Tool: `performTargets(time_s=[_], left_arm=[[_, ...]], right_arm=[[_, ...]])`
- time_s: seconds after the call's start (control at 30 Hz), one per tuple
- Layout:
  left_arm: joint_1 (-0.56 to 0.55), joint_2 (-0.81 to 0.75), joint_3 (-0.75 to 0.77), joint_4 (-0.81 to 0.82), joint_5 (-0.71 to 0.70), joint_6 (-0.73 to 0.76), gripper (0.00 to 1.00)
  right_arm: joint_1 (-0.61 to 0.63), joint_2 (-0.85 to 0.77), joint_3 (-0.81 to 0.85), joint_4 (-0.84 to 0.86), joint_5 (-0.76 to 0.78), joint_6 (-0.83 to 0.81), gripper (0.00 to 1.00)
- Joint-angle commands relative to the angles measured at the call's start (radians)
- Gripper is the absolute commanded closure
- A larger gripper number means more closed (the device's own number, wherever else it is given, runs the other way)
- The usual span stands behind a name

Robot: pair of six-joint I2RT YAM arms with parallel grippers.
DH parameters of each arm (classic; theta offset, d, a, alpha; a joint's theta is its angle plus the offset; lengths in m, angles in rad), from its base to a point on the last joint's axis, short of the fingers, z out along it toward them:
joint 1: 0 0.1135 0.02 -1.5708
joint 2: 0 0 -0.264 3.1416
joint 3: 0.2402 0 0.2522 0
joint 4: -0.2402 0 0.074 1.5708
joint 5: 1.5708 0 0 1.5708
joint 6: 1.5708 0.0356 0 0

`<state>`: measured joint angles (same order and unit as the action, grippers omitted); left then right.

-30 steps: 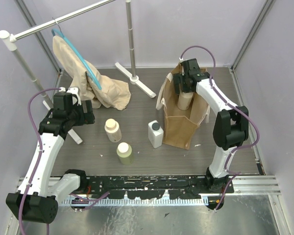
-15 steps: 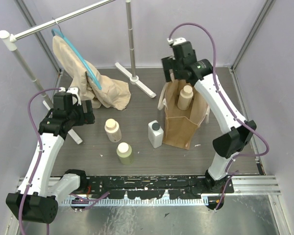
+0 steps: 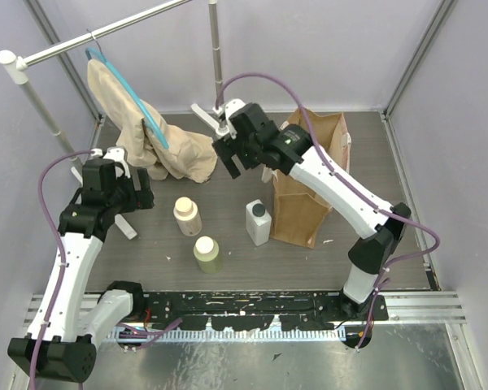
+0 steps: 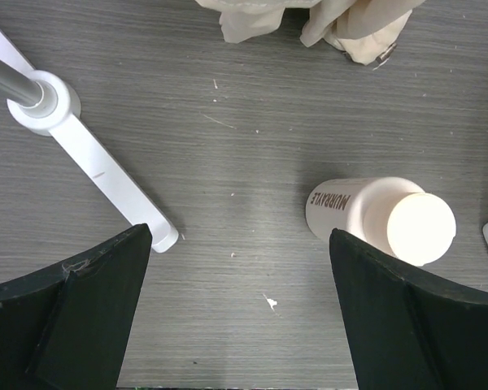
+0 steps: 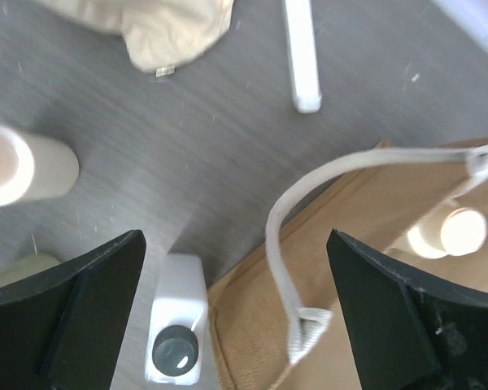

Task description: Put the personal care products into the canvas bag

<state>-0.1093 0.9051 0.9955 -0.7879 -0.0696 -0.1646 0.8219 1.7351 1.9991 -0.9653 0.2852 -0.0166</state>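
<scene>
1. Standing upright on the right half of the table (image 3: 146, 256), the canvas bag (image 3: 297, 218) has its mouth open to the ceiling. The right wrist view shows one round cream bottle (image 5: 449, 231) already down inside it.
2. Three products are on the table outside the bag. The white rectangular bottle (image 3: 259, 223) with its dark cap is just beside the bag's left wall. The cream bottle (image 3: 186, 216) stands further left. The yellowish bottle (image 3: 206, 253) is nearer the arm bases.
3. The right gripper (image 3: 230, 156) hangs above the table, left of the bag's top and close to the beige cloth (image 3: 179, 153). Its jaws are spread wide with nothing between them. From its wrist camera the bag's pale strap (image 5: 281, 236) loops just below.
4. The left gripper (image 3: 138, 192) hovers over the left of the table by the rack's white foot (image 4: 106, 175). Its jaws are parted and empty. In its wrist view, the cream bottle sits close to its right finger.
5. The beige cloth hangs from a blue hanger (image 3: 146, 114) at the back left, with its lower end on the table.
</scene>
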Motion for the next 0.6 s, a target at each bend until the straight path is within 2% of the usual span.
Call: performTargets(time_s=[0.0, 0.27, 0.57], left_arm=[[0.002, -0.031, -0.034, -0.021, -0.004, -0.001, 0.02], [0.002, -0.047, -0.043, -0.027, -0.009, 0.009, 0.02], [0.002, -0.046, -0.047, -0.022, -0.009, 0.010, 0.02]], right_arm=[[0.044, 0.010, -0.110, 0.018, -0.051, 0.025, 0.00], [0.086, 0.019, -0.234, -0.002, -0.122, 0.063, 0.00], [0.088, -0.001, -0.361, -0.012, -0.084, 0.074, 0.00]])
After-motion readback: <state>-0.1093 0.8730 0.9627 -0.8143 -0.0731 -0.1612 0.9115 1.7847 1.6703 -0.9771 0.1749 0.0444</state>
